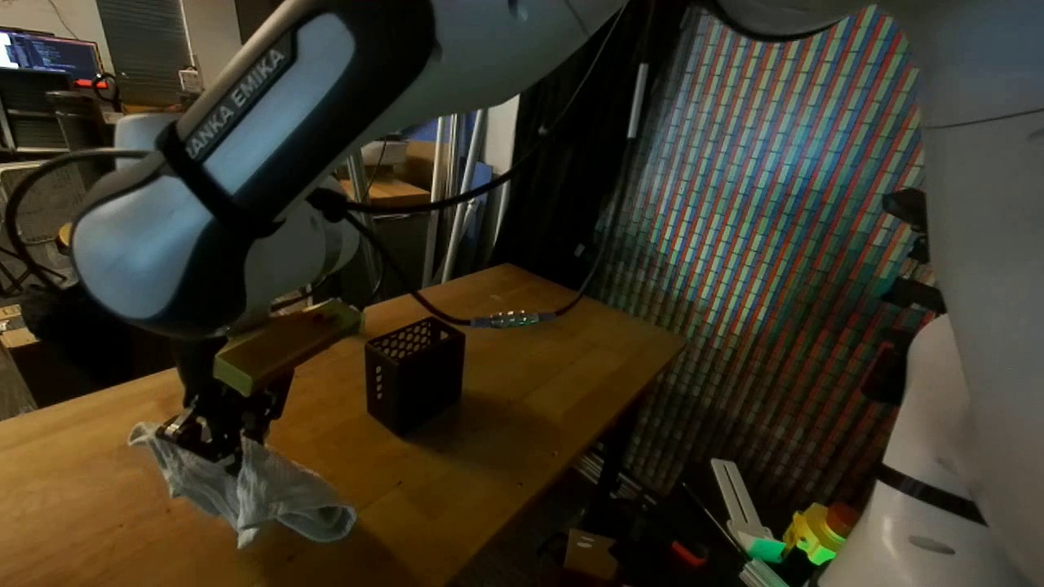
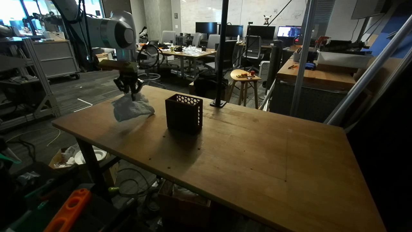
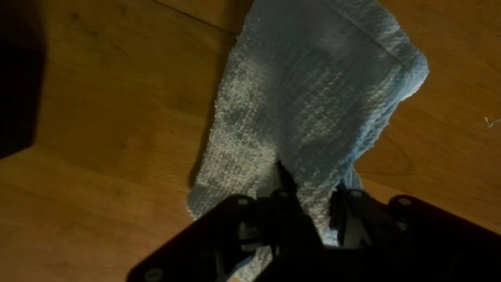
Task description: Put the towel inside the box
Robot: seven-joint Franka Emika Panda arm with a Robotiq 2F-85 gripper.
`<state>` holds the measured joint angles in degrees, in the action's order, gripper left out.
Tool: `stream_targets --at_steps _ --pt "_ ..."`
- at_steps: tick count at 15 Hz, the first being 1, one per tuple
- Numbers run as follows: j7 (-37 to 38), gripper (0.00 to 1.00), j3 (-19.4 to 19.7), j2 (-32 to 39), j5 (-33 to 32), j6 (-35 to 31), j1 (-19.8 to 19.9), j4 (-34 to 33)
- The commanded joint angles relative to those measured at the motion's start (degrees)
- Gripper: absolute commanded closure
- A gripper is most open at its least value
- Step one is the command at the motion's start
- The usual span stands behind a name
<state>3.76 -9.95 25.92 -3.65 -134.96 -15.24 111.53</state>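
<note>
The grey-white towel point(image 1: 281, 497) hangs bunched from my gripper point(image 1: 233, 463), its shadow on the wooden table under it. It also shows in an exterior view point(image 2: 132, 111), below my gripper point(image 2: 133, 96). In the wrist view the towel point(image 3: 305, 98) runs up from between the dark fingers of my gripper point(image 3: 313, 184), which are shut on a fold of it. The black box point(image 1: 416, 379) stands upright on the table with an open top and honeycomb holes. It shows beside the towel in an exterior view point(image 2: 183, 114). A dark part of the box point(image 3: 17, 98) is at the wrist view's left edge.
The wooden table point(image 2: 257, 161) carries the box. A black pole point(image 2: 222, 64) stands on the table edge behind the box. A black cable with a connector point(image 1: 512, 319) hangs from the arm above the table, behind the box in that exterior view.
</note>
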Motion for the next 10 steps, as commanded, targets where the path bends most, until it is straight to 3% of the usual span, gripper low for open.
stream_targets --at_steps 1,5,10 --pt "1.07 0.90 2.67 -11.77 -2.51 2.74 1.60 8.29" --pt "-0.56 0.90 6.02 -17.11 -6.77 7.06 5.28 8.12" --pt "-3.95 0.90 9.76 -17.54 -9.68 10.07 11.26 2.73"
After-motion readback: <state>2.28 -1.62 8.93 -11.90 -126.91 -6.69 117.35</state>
